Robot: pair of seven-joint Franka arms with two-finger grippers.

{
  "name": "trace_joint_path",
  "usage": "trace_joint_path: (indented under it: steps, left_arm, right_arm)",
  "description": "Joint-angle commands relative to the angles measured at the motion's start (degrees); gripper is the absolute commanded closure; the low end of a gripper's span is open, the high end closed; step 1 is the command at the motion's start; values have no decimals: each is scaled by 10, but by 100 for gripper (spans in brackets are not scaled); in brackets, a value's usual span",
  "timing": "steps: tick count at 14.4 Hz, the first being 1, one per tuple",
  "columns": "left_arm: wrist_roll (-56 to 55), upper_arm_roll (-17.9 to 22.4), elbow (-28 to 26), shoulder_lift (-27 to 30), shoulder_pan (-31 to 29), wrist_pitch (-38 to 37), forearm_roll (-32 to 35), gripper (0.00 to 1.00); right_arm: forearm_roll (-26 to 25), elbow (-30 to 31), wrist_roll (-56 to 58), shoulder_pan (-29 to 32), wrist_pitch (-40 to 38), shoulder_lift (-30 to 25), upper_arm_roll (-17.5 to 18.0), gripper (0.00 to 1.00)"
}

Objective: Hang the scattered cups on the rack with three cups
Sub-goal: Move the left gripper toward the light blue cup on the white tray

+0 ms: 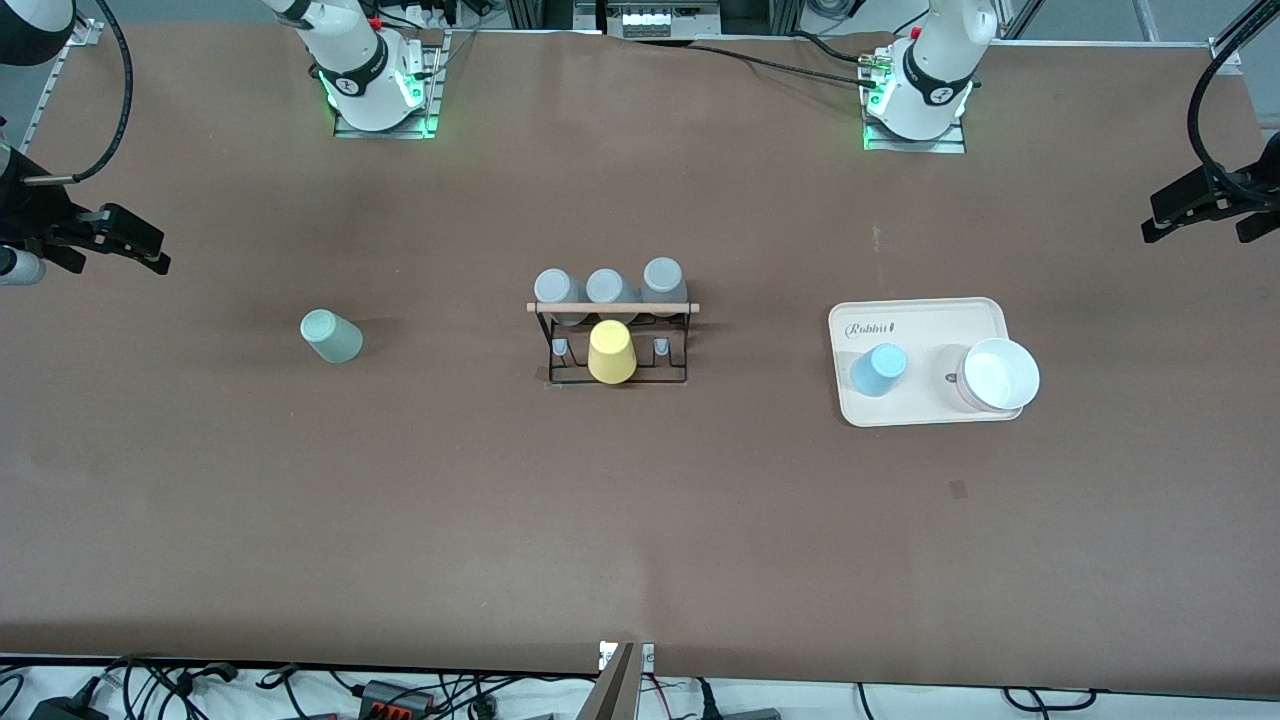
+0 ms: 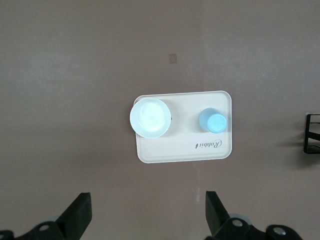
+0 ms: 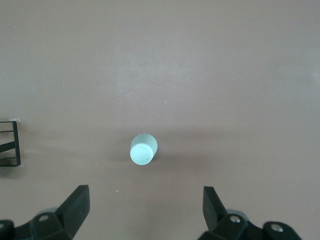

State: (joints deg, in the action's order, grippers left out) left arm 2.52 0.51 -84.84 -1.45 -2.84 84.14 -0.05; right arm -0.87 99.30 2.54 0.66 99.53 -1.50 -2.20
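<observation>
**Two cups off the rack**

Your cream tray (image 1: 925, 410) holds one light blue cup (image 1: 878, 369) and one white bowl (image 1: 998, 375); the rack (image 1: 612, 308) carries three grey cups (image 1: 607, 288) and one yellow cup (image 1: 611, 352); the mint cup (image 1: 331, 336) stands alone on the counter toward the right arm's end; left gripper (image 2: 147, 215) and right gripper (image 3: 145, 212) wait high, fingers spread, empty.

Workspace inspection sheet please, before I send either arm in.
Surface: brown table, flat.
Job's things: mint cup upside down toward the right arm's end; blue cup upside down on the tray; rack mid-table, three grey cups and a yellow cup on it.
Clutter: white bowl on the tray.
Grippers: left gripper open, high over the tray; right gripper open, high over the mint cup.
Cables: along the table edges, none among the cups.
Surroundings: white robot arms on mounts at the back edge, cables and boxes beyond the front edge.
</observation>
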Motion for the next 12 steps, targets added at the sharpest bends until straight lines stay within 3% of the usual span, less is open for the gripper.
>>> trace_joint_path:
  steps: [1,8,12]
  left_arm:
    - [16,1,21,-16,0,-4,-6,0]
    - [12,-1,15,-16,-1,-5,-11,0]
    - [6,-3,13,-55,0,-17,-42,0]
  right_arm:
    - [3,4,4,3,-7,-15,4,0]
    - [4,5,0,3,-5,-18,4,0]
    - [3,2,3,-2,-8,-13,4,0]
